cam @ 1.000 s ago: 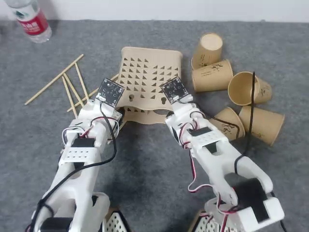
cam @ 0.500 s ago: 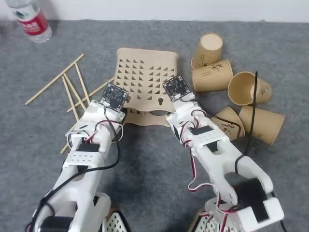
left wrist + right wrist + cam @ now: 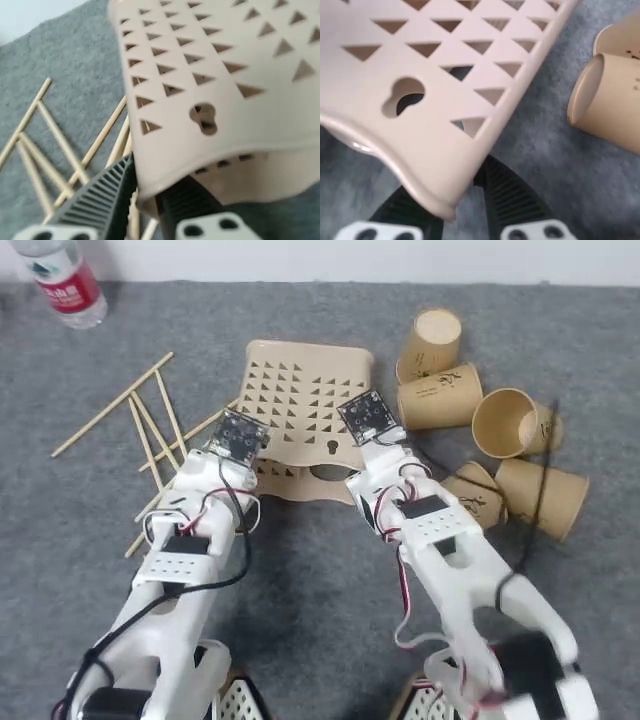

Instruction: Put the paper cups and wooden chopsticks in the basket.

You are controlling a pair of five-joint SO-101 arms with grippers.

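- The left gripper (image 3: 150, 175) is closing to a narrow gap on the basket (image 3: 305, 390). It is pinching the lower left corner of the rim between its two black ribbed jaws.
- The right gripper (image 3: 447, 185) is clamping the lower right corner of the same rim, with one ribbed jaw on each side of the wall.
- The left arm (image 3: 170, 570) is rising from the lower left of the high view toward the centre, with its wrist bending down onto the rim.
- The right arm (image 3: 450, 550) is running from the lower right up and leftward to the opposite corner.
- The basket is sitting at upper centre of the high view, tilting on the grey carpet (image 3: 310, 580). It is smooth beige plastic with rows of triangular holes and a keyhole-shaped opening near the gripped rim.
- The wooden chopsticks (image 3: 140, 425) are lying scattered and crossing at the left of the frame, outside the basket. They are thin, pale and straight, and some are lying just beside the left gripper.
- The paper cups (image 3: 440, 400) are lying in a cluster at upper right, outside the basket. They are tan and tapered, and most are resting on their sides.
- A clear plastic bottle (image 3: 60, 280) with a red label is standing in the upper left corner.
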